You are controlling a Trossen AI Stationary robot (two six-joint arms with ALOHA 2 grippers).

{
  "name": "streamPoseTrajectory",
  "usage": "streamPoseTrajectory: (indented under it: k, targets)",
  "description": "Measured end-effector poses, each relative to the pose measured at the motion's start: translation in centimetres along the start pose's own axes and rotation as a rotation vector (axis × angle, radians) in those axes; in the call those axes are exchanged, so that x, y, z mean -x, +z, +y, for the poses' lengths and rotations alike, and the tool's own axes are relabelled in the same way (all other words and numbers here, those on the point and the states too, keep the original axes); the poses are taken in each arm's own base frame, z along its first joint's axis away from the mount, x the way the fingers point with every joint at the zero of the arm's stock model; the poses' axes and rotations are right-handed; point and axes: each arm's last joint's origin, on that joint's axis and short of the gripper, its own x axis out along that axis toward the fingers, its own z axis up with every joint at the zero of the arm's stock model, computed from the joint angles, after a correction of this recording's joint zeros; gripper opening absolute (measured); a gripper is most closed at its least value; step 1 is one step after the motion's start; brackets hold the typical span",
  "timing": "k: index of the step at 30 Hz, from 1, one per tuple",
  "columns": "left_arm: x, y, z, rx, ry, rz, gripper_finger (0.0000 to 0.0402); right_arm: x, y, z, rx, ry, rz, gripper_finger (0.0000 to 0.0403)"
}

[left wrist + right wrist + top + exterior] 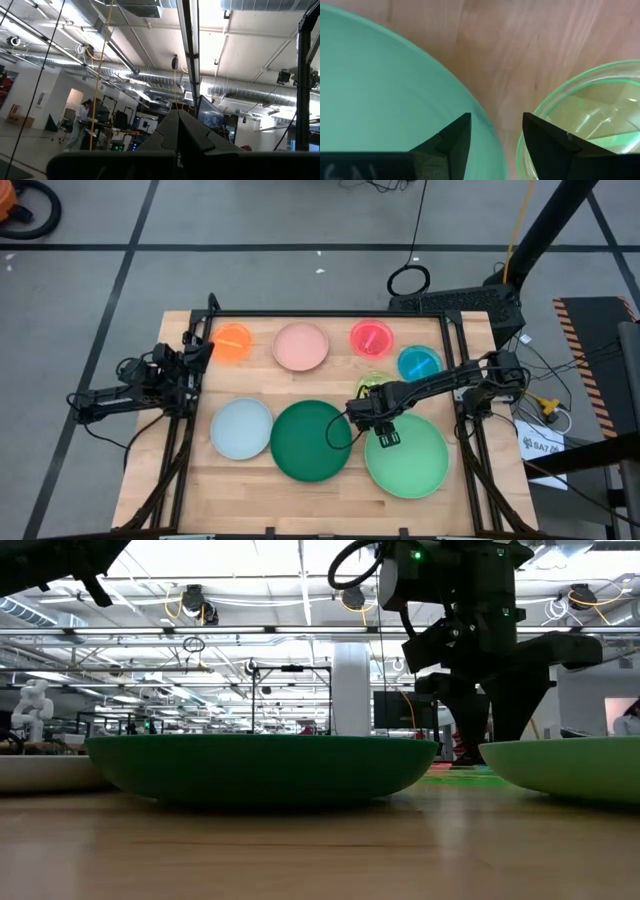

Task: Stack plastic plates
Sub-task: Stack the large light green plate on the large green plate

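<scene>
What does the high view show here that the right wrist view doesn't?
Only the high view shows all eight plates laid out singly on the table, among them the dark green plate, pale blue plate, pink plate and orange plate, plus the left gripper parked at the table's left edge. Only the right wrist view shows the right gripper open over the gap between two rims. Both share the light green plate and the yellow-green plate.

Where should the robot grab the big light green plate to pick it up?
Probably by the thin raised rim of the light green plate, from above, on the edge nearest the yellow-green plate. The right gripper hangs there with open fingers; the plate lies flat.
</scene>
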Motion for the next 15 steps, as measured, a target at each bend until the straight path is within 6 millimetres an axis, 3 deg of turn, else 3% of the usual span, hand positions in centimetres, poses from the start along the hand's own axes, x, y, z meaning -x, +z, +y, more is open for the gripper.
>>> streamPoseTrajectory:
  k: [15]
  targets:
    - [0.0, 0.0, 0.0, -0.001, 0.0, 0.0, 0.0005, -0.01, 0.19, 0.05, 0.021, 0.021, -0.021, 0.0098]
